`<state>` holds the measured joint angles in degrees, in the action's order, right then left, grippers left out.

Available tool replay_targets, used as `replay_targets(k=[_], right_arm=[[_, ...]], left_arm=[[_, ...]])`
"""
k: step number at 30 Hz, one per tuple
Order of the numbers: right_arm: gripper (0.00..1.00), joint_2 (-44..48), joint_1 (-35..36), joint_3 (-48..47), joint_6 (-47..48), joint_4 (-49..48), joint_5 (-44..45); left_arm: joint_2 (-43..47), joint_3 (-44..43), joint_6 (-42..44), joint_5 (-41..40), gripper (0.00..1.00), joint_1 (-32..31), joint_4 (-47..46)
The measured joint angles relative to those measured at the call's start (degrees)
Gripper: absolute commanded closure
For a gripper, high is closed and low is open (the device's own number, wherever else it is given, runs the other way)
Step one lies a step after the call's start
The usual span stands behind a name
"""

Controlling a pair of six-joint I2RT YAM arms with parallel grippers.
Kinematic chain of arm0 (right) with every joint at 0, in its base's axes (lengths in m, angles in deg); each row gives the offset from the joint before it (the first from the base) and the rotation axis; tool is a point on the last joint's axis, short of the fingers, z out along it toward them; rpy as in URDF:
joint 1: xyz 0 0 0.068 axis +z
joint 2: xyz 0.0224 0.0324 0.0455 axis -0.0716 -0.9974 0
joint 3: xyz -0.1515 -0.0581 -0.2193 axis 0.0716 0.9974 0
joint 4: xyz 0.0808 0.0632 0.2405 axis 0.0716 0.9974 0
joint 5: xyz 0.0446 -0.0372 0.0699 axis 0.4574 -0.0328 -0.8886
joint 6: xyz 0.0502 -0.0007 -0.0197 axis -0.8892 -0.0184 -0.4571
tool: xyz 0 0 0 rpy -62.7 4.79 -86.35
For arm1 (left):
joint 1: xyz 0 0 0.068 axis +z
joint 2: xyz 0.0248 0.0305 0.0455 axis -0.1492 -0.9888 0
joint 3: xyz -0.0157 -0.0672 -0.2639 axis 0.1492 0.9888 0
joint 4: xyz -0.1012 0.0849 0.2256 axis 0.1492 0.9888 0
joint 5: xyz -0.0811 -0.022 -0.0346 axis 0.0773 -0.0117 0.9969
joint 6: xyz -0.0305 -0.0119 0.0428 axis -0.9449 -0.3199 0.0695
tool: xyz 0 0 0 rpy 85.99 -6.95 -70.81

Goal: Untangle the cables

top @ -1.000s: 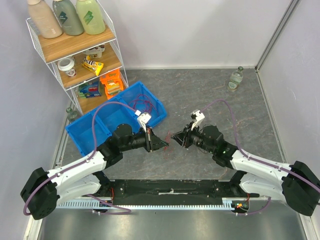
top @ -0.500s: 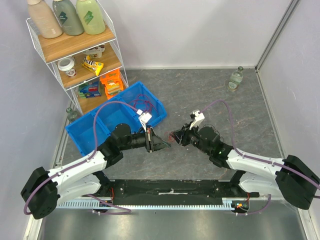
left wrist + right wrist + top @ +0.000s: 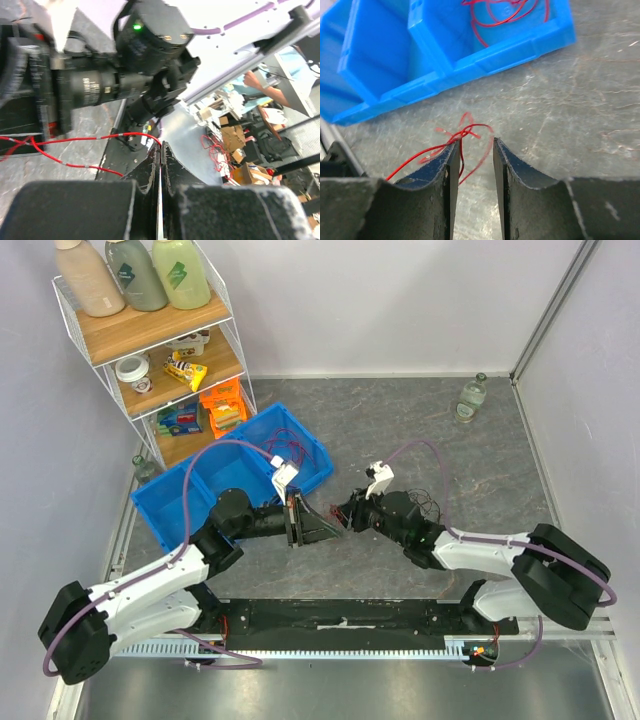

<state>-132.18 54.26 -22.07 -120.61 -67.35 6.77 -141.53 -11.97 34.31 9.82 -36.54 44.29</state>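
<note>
Left gripper (image 3: 160, 150): I saw it clenched on the red cable (image 3: 120, 134).
Right gripper (image 3: 474, 146): I found its jaws parted, red strands loose between them.
Blue bin (image 3: 495, 50): more cables (image 3: 500, 15) lay inside.

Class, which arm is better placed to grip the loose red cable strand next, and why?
Right. The right hand stands open with red cable strands between its fingers; the left hand is shut, seemingly pinching the cable.
</note>
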Motion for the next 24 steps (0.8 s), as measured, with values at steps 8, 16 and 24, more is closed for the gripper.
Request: replay_targets(k=[8,16,24], right_arm=[[0.60,-0.8,-1.3,-6.7,-3.0,13.0,13.8],[0.58,0.7,-11.0,-5.2,-4.5,24.1,20.2],[0.27,12.9,-11.9,-4.4,3.7,28.5,11.6]], left_arm=[[4.3,-2.3,-3.7,7.0,0.98,0.0,-5.5],[18.0,-19.0,-0.4,9.7,0.98,0.0,2.1],[19.4,-26.1,9.0,2.1,0.98,-0.1,19.5]])
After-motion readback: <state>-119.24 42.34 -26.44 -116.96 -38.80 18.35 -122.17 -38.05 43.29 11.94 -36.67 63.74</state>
